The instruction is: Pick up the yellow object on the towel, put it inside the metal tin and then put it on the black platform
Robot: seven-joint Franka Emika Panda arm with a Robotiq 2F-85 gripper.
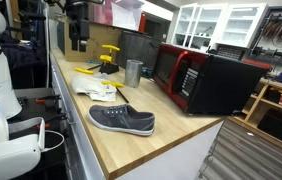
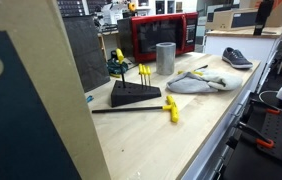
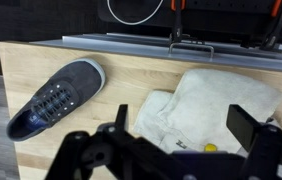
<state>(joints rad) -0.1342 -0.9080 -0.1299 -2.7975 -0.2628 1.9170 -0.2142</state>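
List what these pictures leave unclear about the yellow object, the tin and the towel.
- yellow object: wrist view, only a speck on the towel; the gripper covers the rest, shape unreadable.
- metal tin: seen side-on in both exterior views; inside hidden by its wall.
- towel's near edge: wrist view, behind the gripper.

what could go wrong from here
1. The yellow object lies at the edge of the towel, so the open gripper may pinch cloth along with it.
2. The tin is narrow and stands close to the microwave; the gripper could knock it over.
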